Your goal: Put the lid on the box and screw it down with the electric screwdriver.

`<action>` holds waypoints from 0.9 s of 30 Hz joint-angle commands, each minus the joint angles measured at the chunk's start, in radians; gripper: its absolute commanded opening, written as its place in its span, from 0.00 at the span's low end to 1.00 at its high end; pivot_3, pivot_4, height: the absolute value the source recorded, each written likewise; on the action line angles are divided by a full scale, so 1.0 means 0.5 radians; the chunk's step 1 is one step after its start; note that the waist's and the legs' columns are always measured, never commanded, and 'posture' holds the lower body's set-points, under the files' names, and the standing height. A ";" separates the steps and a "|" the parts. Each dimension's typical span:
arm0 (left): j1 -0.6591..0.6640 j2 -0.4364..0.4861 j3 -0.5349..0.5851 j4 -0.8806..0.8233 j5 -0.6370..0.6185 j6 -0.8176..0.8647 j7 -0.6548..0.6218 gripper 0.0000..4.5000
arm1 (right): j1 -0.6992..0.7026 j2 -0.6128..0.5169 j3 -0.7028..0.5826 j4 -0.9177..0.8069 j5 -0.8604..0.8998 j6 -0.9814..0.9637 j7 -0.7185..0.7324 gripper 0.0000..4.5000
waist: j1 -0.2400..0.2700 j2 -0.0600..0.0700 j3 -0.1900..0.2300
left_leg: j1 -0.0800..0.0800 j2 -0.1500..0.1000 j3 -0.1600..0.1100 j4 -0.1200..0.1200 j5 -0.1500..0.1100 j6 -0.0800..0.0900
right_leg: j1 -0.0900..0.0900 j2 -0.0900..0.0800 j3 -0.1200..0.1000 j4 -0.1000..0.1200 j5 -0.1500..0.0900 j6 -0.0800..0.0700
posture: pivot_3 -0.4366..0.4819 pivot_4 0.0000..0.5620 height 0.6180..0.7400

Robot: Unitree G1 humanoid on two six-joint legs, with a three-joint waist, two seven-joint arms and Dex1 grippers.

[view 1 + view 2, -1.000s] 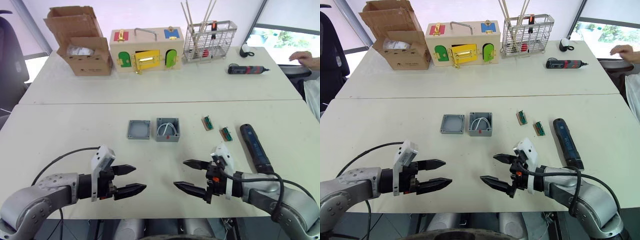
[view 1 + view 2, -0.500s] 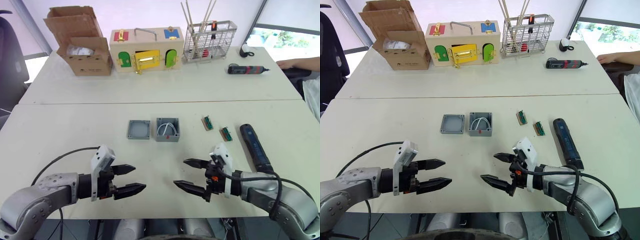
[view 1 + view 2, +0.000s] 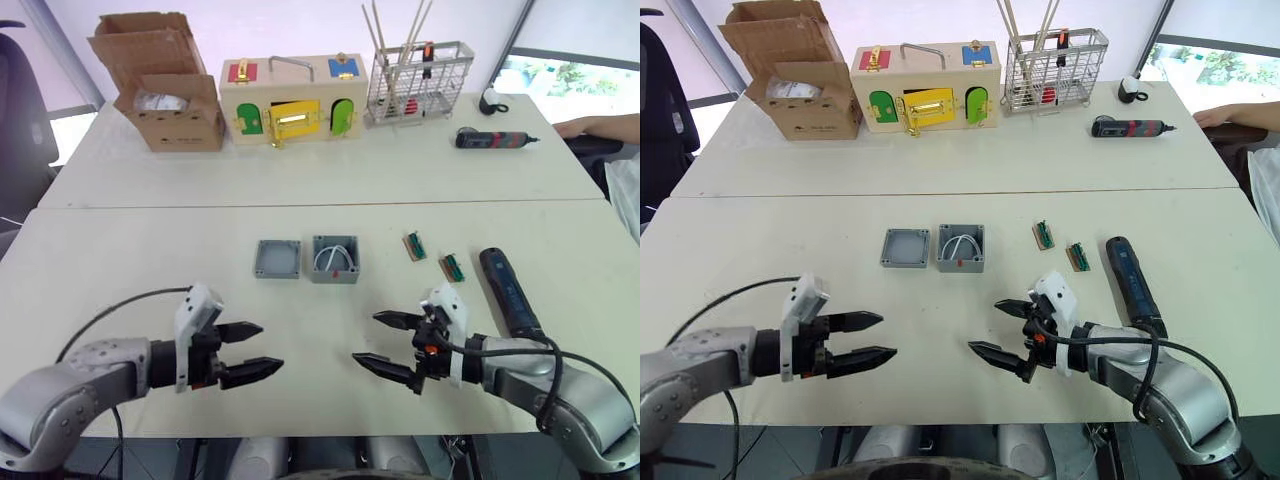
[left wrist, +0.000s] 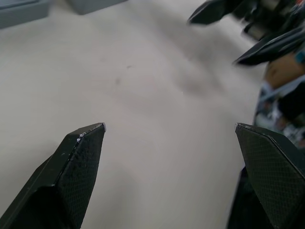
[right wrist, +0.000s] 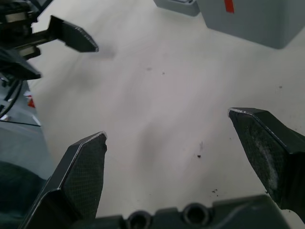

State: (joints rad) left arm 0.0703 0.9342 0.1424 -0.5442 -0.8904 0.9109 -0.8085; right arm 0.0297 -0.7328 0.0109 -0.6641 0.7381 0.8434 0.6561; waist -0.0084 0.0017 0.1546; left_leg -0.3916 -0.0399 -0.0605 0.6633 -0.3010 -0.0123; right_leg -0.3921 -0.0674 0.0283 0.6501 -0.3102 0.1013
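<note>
Near table (image 3: 120, 250): flat square grey plastic lid (image 3: 277, 259) just left of my small grey wired box (image 3: 335, 259); thick dark cylindrical electric screwdriver (image 3: 509, 294) far right.

I count two tables: the near table (image 3: 120, 290) and the far table (image 3: 330, 170) butted against it. On the near one I see one grey lid (image 3: 277, 259), one grey box (image 3: 335, 259) with white wires inside, two small green-and-tan connector pieces (image 3: 415, 246) (image 3: 453, 267), and one dark blue electric screwdriver (image 3: 509, 293). On the far one I count one cardboard box (image 3: 160, 82), one wooden box with coloured doors (image 3: 293, 98), one wire basket (image 3: 420, 82) holding several thin sticks, one smaller black-and-red screwdriver (image 3: 495, 140), and one small dark object (image 3: 490, 101) I cannot identify. I have two end effectors, my left end effector (image 3: 247, 352) and my right end effector (image 3: 394, 344), each with two black fingers spread apart. One person's arm (image 3: 598, 126) rests at the far right edge.
</note>
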 commanded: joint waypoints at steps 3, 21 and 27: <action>-0.703 0.354 -0.254 0.341 0.255 0.003 -0.395 0.99 | -0.418 -0.023 -0.340 -0.034 0.554 0.280 -0.147 1.00 | 0.011 0.000 0.000 | 0.000 0.000 -0.001 0.000 0.000 0.000 | 0.001 0.001 -0.002 0.000 0.001 -0.001 | 0.48 0.27 1.00; -2.104 -0.649 -1.352 1.524 1.399 -1.005 -1.130 0.99 | -0.363 -0.172 -0.231 -0.304 0.360 0.325 -0.501 1.00 | 0.023 -0.002 0.001 | -0.033 -0.002 0.000 0.022 0.002 -0.002 | -0.027 0.008 -0.007 0.011 0.001 0.002 | 0.48 0.27 1.00; -2.139 -0.803 -1.375 1.677 1.548 -1.147 -1.196 0.99 | -0.273 -0.124 -0.211 -0.343 0.261 0.292 -0.569 1.00 | 0.025 -0.003 0.001 | -0.033 -0.002 -0.001 0.035 -0.002 0.005 | -0.028 0.008 -0.007 0.026 0.000 0.003 | 0.48 0.27 1.00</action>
State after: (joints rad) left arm -0.9713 0.5372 -0.5417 0.2963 -0.1406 0.3699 -1.3940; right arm -0.1049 -0.8032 -0.0860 -0.7991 0.8813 1.0139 0.3807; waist 0.0040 0.0003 0.1552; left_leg -0.4082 -0.0408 -0.0609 0.6819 -0.3021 -0.0094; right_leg -0.4059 -0.0632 0.0250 0.6636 -0.3100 0.1025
